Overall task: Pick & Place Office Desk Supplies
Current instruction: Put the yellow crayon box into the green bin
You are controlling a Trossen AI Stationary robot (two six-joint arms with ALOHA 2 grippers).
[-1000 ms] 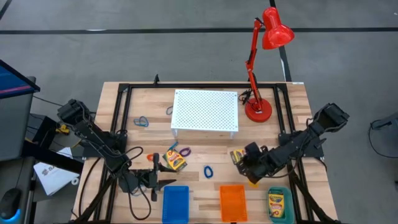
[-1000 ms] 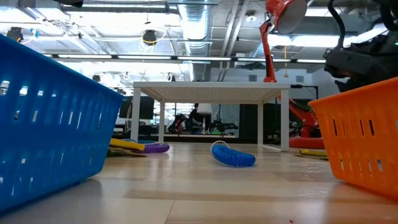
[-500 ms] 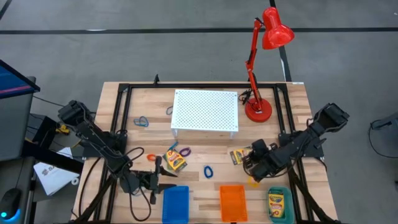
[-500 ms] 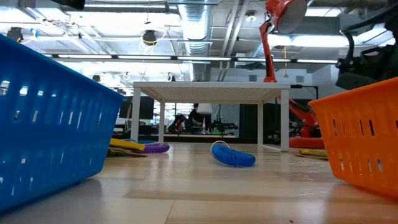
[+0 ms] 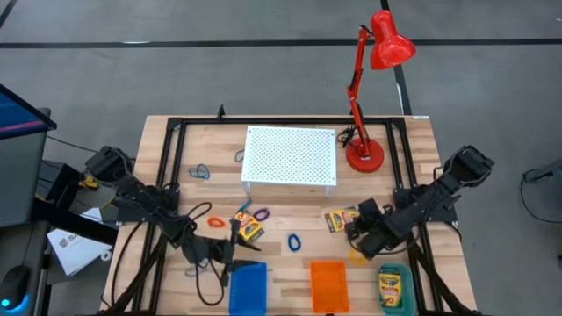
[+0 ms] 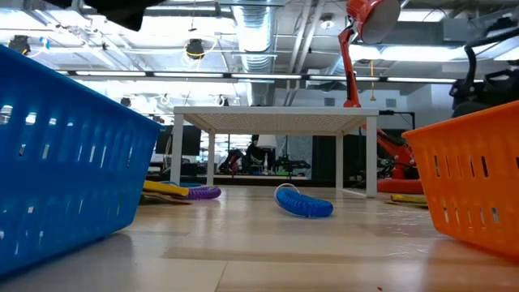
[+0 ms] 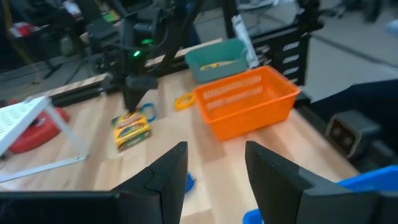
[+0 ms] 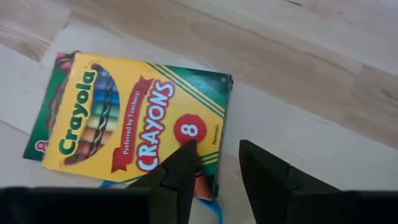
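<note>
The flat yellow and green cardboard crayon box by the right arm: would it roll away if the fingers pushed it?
The flat yellow and green cardboard crayon box probably slides rather than rolls, since it lies flat. It looks light, and thin to pinch.

Non-task items, high view. Wooden table fills centre of frame, edged by a black metal frame. Red desk lamp at upper right; round base on the table, head beyond the far edge. White perforated stand at upper centre. Bottom edge: blue basket, orange basket, teal bin, left to right. Papers lower left, off the table.
</note>
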